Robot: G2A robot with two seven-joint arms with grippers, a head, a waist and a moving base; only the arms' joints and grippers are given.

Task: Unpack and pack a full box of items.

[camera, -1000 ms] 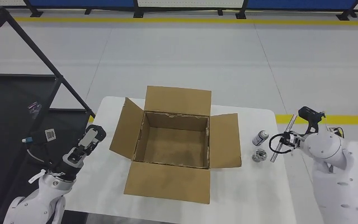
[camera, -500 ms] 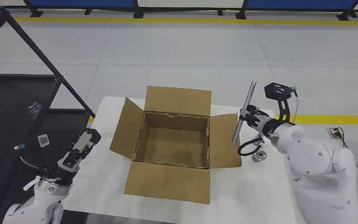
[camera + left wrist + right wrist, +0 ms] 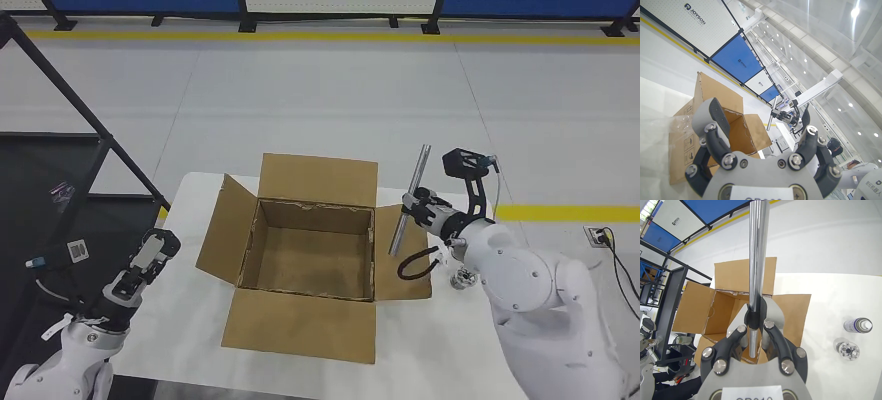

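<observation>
At the counter's [image 3: 190, 305] left edge, you see the left gripper [image 3: 761, 111] held off the surface, its fingers spread wide and holding nothing; a strip of bare counter lies between it and the box's left flap. The cardboard box [image 3: 318, 180] stands mid-counter with all four flaps folded outward, so its top is open and its cardboard floor is in plain view. Above the inner edge of the right flap, note the right gripper [image 3: 754, 313], fingers pinching a chrome rod [image 3: 756, 256] near its middle; the rod is tilted, with its upper part leaning away over the floor beyond the counter. Right of that flap, a spray can [image 3: 857, 325] stands upright on the counter, with a metal hub [image 3: 847, 350] just beside it.
</observation>
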